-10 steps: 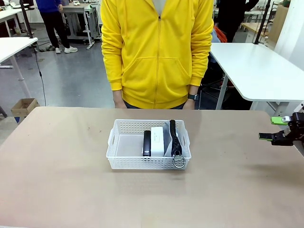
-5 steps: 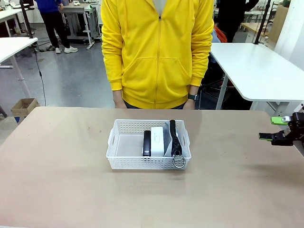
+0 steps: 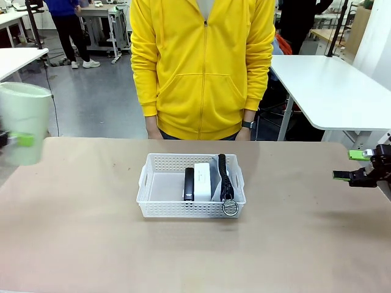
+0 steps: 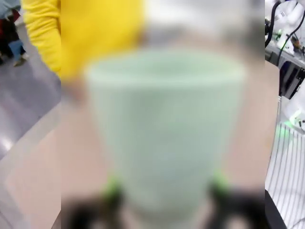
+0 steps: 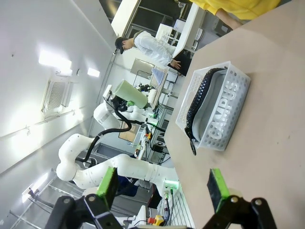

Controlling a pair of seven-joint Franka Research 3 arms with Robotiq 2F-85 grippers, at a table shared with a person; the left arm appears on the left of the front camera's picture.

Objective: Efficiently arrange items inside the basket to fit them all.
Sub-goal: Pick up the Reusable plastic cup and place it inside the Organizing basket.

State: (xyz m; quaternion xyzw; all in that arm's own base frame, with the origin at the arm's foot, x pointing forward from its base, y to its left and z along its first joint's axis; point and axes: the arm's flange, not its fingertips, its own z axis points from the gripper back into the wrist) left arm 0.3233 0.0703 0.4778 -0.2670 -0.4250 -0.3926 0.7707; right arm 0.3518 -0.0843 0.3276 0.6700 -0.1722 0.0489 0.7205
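The white lattice basket (image 3: 153, 183) sits mid-table and holds a black stapler (image 3: 189, 183), a small white box (image 3: 203, 177) and the grey "CAMPUS" pouch (image 3: 215, 178). The pouch's black strap (image 3: 223, 174) runs along the right side, and its metal ring (image 3: 230, 207) hangs over the front rim. High above the table's far left, my left gripper (image 3: 22, 140) is shut on the pale green cup (image 3: 23, 119), which stands upright. The cup (image 4: 164, 129) is blurred between the green pads (image 4: 112, 189). My right gripper (image 3: 354, 166) hovers open at the right edge, away from the basket (image 5: 236, 102) and pouch (image 5: 220, 119).
A person in a yellow hoodie (image 3: 201, 67) stands at the table's far edge behind the basket, arms down at the sides. Bare tabletop surrounds the basket on all sides. Another white table (image 3: 333, 85) stands at the back right.
My left gripper has come into the front view at the far left, carrying the green cup. The basket, its contents and the right gripper have not moved.
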